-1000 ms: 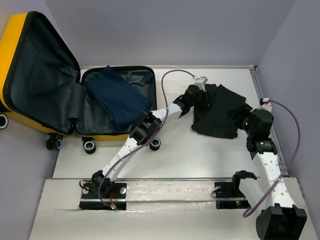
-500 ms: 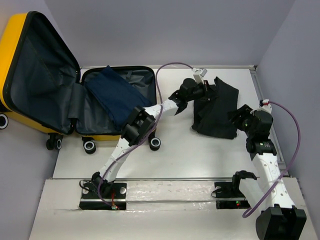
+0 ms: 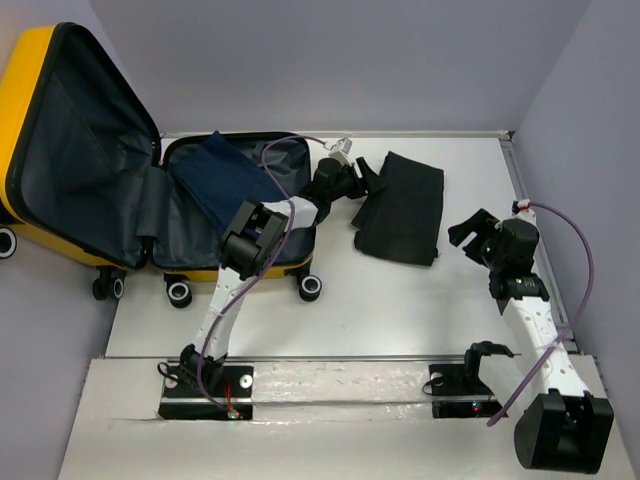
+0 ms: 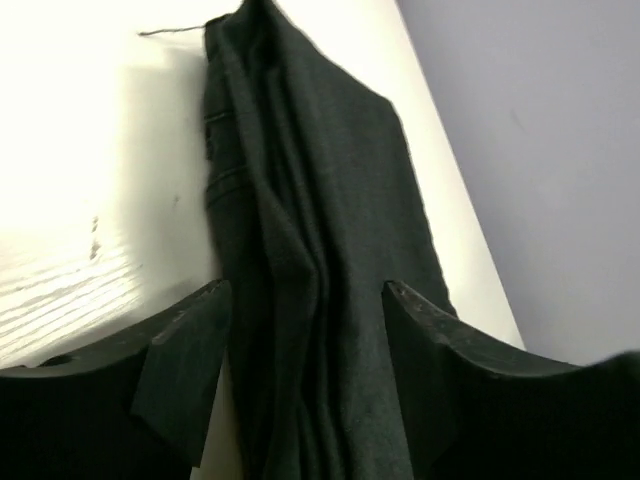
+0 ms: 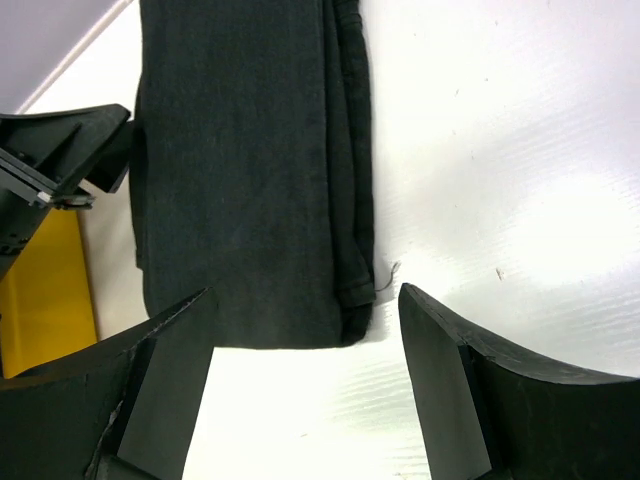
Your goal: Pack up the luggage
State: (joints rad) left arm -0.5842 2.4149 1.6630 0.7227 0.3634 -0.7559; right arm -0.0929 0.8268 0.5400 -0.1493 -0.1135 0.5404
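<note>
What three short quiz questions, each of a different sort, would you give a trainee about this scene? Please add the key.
1. True or false: the luggage lies shut.
2. Where does the black folded garment lie? A: inside the luggage. B: on the table. C: over the luggage's raised lid.
3. In one word, what colour is the packed garment inside the luggage?

Key: 1. False, it lies open. 2. B. 3. Navy.

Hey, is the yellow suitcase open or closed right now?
Open. The suitcase lies with its lid leaning back, grey lining showing, and a folded navy garment in its other half.
</note>
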